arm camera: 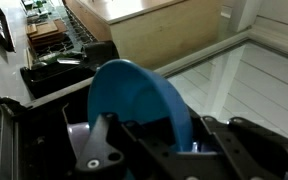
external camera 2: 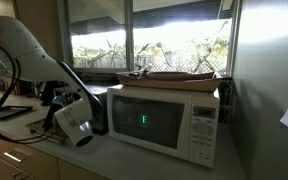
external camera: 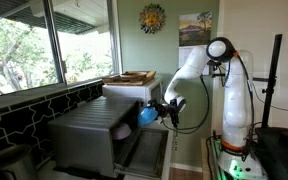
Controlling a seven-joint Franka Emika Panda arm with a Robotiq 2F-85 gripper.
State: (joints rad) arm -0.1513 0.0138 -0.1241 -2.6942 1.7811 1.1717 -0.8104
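Bowl (arm camera: 134, 95), blue, round, probably plastic. It is held in the air off the open front of the grey toaster oven, near it but apart, and tilted on edge rather than level. Holder: gripper (arm camera: 156, 142), its dark fingers clamped on the bowl's wall, one to each side, as the wrist view shows. In an exterior view the bowl (external camera: 147, 115) reads as a blue patch just ahead of the gripper (external camera: 162, 108), at about the height of the toaster oven's front face.

Handling, as a judgement: the hold is on a thin wall, so a firm clamp and slow wrist turns would suit. The toaster oven's open front is the nearest thing to strike, and clearance matters most there.

Surroundings: wooden tray (external camera: 129, 77) on top of the microwave; window (external camera: 34, 40) behind; sun ornament (external camera: 152, 18) on the wall.

Views compared: only the wrist view shows the finger contact. An exterior view shows the microwave's door (external camera 2: 144, 120), apparently closed, with a green light on it. That view shows only a little of the blue, beside the arm's white wrist (external camera 2: 74, 125).
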